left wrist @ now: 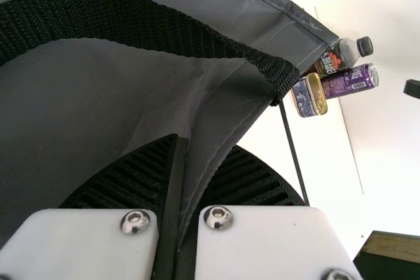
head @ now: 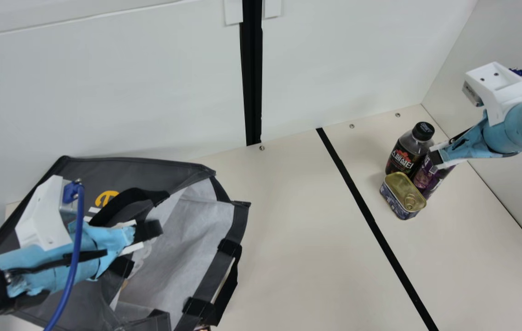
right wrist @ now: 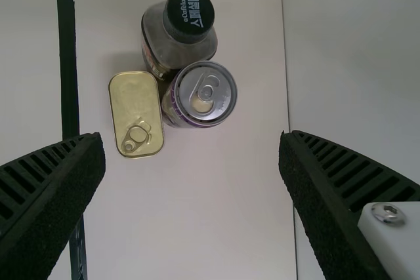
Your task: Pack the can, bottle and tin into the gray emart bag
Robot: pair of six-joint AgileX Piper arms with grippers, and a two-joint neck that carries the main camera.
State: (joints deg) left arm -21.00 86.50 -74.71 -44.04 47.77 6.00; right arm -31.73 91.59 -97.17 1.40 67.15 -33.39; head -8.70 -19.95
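Note:
My left gripper is at the gray bag, which gapes and shows its pale lining. In the left wrist view the left gripper is shut on the bag's gray fabric, below a black strap. My right gripper hangs over the purple can, partly covering it. Beside the can stand the dark-capped bottle and the gold-lidded tin. Nothing is between the open fingers of the right gripper; the upright can lies below, next to the bottle and tin.
A black stripe crosses the cream table between the bag and the three items. White walls rise behind the table and at its right side, close to the right arm. A blue cable loops over the left arm.

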